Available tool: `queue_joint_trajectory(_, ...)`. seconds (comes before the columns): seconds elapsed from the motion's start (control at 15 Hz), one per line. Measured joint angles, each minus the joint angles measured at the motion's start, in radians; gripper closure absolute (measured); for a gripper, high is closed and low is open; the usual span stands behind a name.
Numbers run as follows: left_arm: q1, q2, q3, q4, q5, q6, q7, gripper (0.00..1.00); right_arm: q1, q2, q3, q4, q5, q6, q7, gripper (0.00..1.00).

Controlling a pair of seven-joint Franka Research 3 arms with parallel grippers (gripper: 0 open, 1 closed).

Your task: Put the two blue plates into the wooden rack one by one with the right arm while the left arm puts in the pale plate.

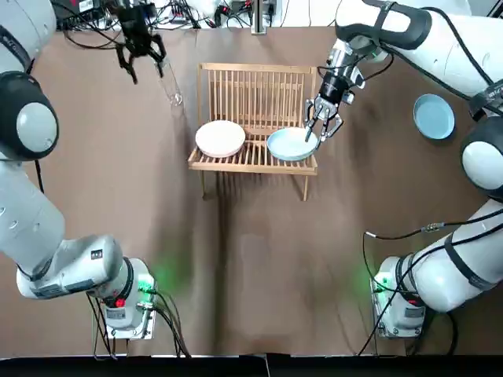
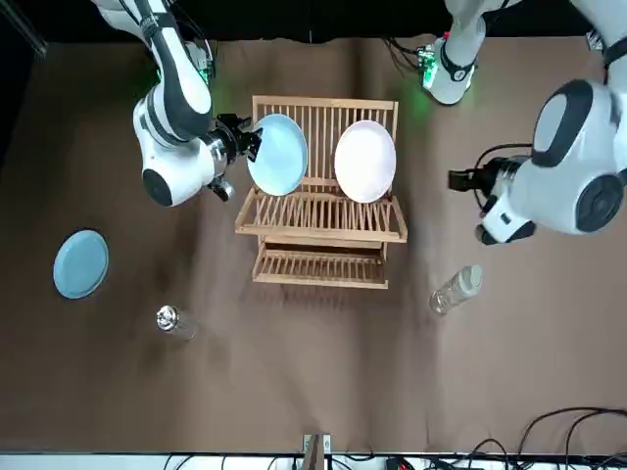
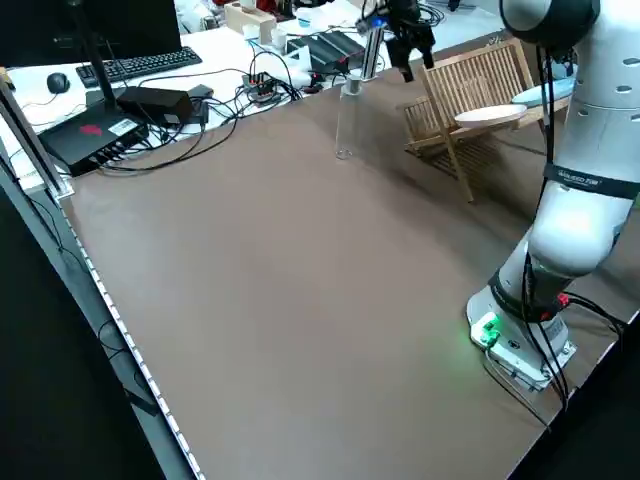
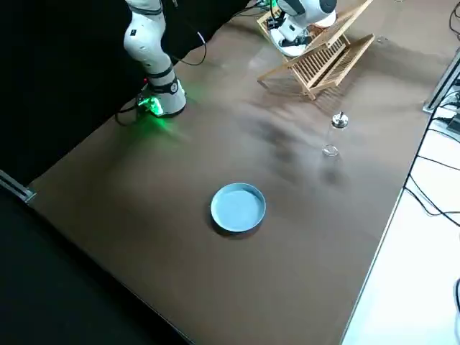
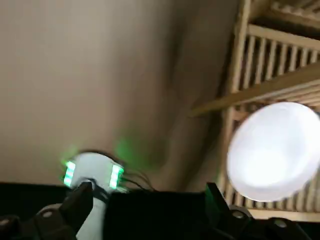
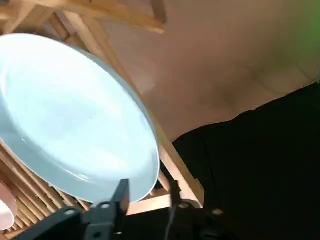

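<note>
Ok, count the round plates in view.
3. A pale round plate and a light blue round plate stand in the wooden slatted rack, the right gripper at the blue one; a second light blue plate lies on the brown table.

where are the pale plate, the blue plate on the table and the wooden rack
pale plate (image 1: pixel 220 138), top view, centre of its face
blue plate (image 1: pixel 434 116), top view, centre of its face
wooden rack (image 1: pixel 255 93), top view, bare back slats

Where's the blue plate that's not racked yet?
The blue plate lies on the table, robot's right side in the top view, apart from the wooden rack.
</note>
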Motion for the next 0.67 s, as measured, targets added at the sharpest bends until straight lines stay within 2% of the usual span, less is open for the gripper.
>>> queue_joint_trajectory(0.13, -0.002, -0.017, -0.001, 0.038, 0.08, 0.002, 0.075, 0.01, 0.0, 0.0, 0.0, 0.008, 0.0, -0.019, -0.053, 0.4)
queue_joint_trajectory(0.4, 0.011, -0.033, 0.001, 0.095, 0.107, 0.038, 0.161, 0.01, -0.022, -0.004, -0.013, 0.072, -0.021, -0.175, -0.119, 0.38)
queue_joint_trajectory(0.6, 0.024, -0.033, 0.001, 0.113, 0.108, 0.089, 0.171, 0.01, -0.112, -0.008, -0.02, 0.14, -0.113, -0.21, -0.268, 0.38)
queue_joint_trajectory(0.67, 0.02, -0.042, 0.019, 0.117, 0.113, 0.138, 0.171, 0.01, -0.189, -0.008, -0.025, 0.163, -0.205, -0.211, -0.402, 0.37)
